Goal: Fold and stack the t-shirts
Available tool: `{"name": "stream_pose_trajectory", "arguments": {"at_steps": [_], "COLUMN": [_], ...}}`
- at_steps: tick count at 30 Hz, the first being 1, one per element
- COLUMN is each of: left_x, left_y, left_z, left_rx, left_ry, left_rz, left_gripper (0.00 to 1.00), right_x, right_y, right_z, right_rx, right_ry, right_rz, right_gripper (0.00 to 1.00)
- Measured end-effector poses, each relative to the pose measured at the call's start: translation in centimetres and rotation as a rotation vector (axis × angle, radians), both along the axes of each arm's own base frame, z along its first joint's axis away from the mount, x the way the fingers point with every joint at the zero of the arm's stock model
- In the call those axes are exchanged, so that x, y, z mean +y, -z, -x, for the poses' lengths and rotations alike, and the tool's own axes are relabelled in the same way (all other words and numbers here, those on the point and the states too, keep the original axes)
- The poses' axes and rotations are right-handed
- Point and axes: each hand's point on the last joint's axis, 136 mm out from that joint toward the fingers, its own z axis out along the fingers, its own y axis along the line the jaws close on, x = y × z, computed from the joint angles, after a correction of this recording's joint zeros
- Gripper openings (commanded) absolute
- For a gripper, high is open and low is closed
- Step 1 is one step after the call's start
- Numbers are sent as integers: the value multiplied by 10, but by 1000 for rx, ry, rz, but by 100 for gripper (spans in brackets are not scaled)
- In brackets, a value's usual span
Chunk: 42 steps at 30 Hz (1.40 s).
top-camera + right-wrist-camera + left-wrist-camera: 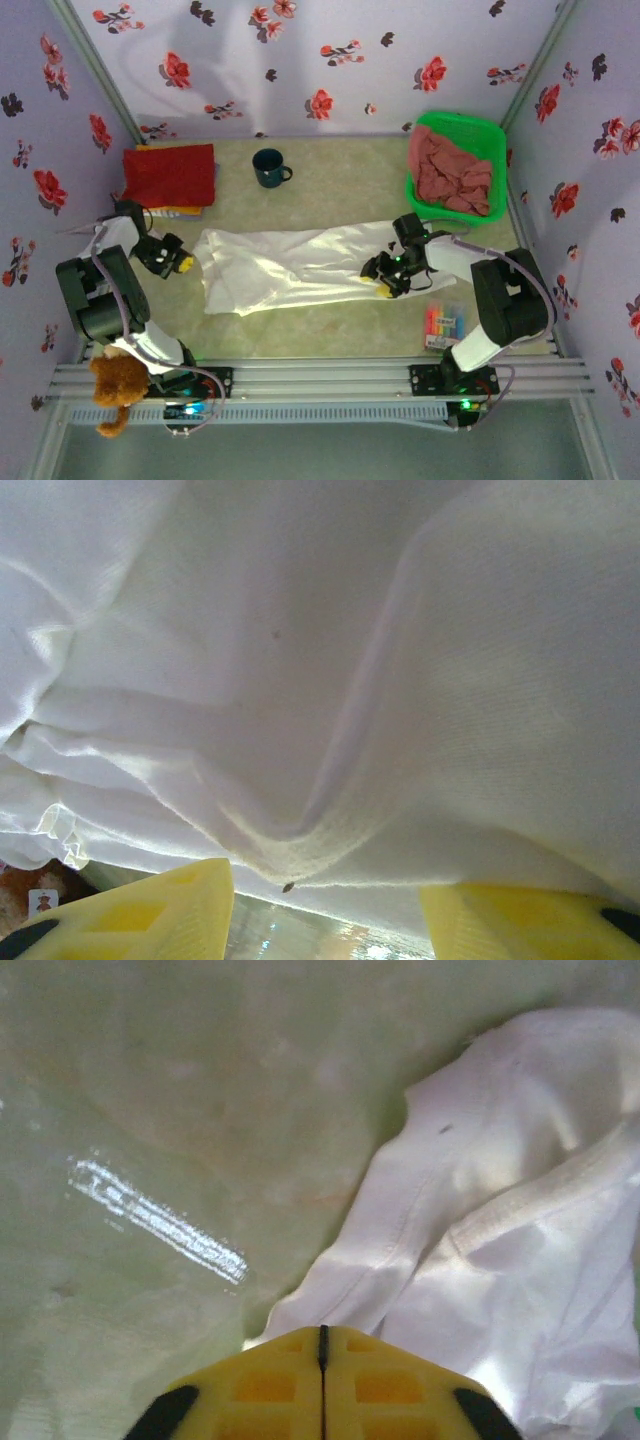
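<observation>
A white t-shirt [290,265] lies spread lengthwise across the middle of the table. My left gripper [182,264] is at its left end. In the left wrist view the yellow fingers [322,1328] are pressed together, and the shirt's hemmed edge [400,1260] comes right up to the tips. I see no cloth between them. My right gripper [385,288] sits over the shirt's right end. Its fingers [325,880] stand wide apart, with a fold of the white cloth [300,630] lying just ahead of them. A folded red t-shirt [168,175] lies at the back left. Dusty-pink t-shirts [450,170] are piled in the basket.
The green basket [495,135] stands at the back right, and a dark mug [270,167] at the back centre. A pack of coloured markers [445,325] lies near the right arm's base. A brown teddy bear [118,385] sits on the front rail at the left.
</observation>
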Motion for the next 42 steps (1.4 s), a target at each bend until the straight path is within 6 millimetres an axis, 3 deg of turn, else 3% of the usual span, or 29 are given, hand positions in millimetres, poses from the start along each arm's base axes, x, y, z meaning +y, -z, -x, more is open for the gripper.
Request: {"name": "stream_pose_trajectory", "arguments": {"at_steps": [8, 13, 16, 20, 22, 25, 28, 33, 38, 42], "left_x": [-31, -46, -41, -38, -39, -39, -38, -31, -6, 1], "left_y": [29, 34, 40, 39, 40, 41, 42, 41, 41, 42], "left_z": [38, 38, 41, 42, 41, 42, 45, 47, 50, 52], "left_rx": [105, 101, 133, 146, 144, 148, 158, 181, 253, 291], "left_ry": [52, 101, 119, 134, 139, 137, 143, 186, 232, 240], "left_rz": [55, 52, 9, -22, -25, -29, -43, -106, -217, -194], "left_gripper": [19, 18, 30, 36, 35, 24, 22, 25, 28, 28], "right_x": [0, 0, 0, -1, -1, -1, -1, -4, -13, -19], "right_y": [0, 0, 0, 0, 0, 0, 0, 1, 1, 1], "right_z": [0, 0, 0, 0, 0, 0, 0, 0, -3, -4], "right_rx": [4, 7, 7, 8, 9, 10, 9, 12, 19, 25], "right_ry": [0, 0, 0, 1, 0, -1, -7, 0, 32, 51], "right_rz": [2, 3, 3, 6, 7, 9, 10, 17, 26, 40], "right_gripper": [55, 55, 55, 55, 55, 55, 55, 55, 55, 56]}}
